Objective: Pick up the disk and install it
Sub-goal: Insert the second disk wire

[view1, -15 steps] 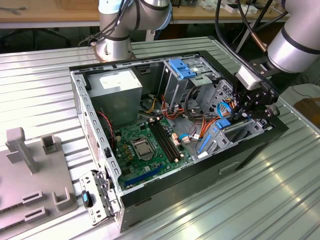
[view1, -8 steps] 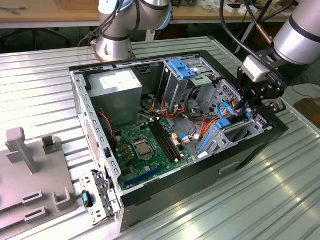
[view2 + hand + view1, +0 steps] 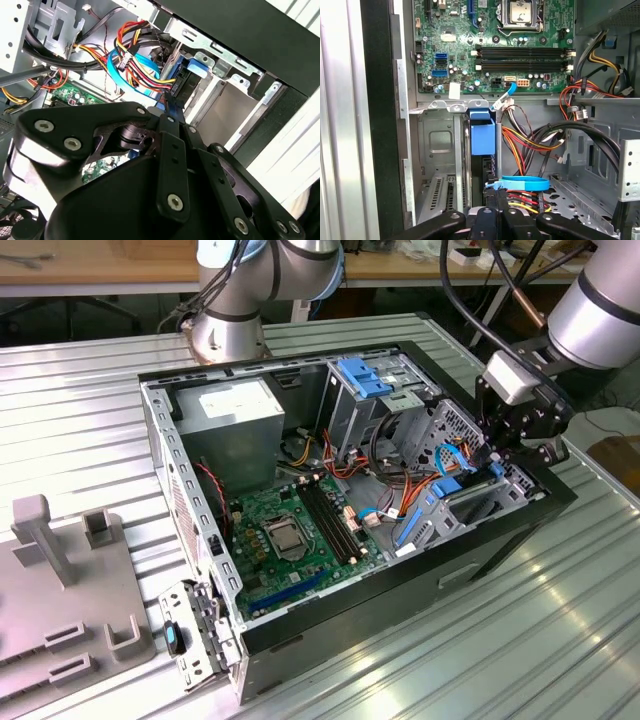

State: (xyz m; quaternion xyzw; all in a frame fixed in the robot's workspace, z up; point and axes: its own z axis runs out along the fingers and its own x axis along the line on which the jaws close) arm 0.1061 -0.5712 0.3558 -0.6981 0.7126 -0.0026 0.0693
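Observation:
The disk (image 3: 482, 136) stands on edge in the drive bay at the front corner of the open computer case (image 3: 160, 430). Its bright blue frame faces the first wrist view, with a dark edge below it. In the second wrist view the same blue frame (image 3: 197, 67) lies just past my fingertips. My gripper (image 3: 515, 455) hangs over that bay at the exterior view's right. Its black fingers (image 3: 167, 135) are pressed together, and their tips (image 3: 495, 197) are close to the disk's near end. I cannot tell whether they touch it.
Red, yellow and black cable bundles (image 3: 135, 45) and a light-blue flat cable loop (image 3: 520, 182) crowd the bay. The green motherboard (image 3: 290, 530) and power supply (image 3: 235, 415) fill the rest of the case. A second arm's base (image 3: 230, 325) stands behind it, and a grey fixture (image 3: 60, 570) lies on the ribbed table.

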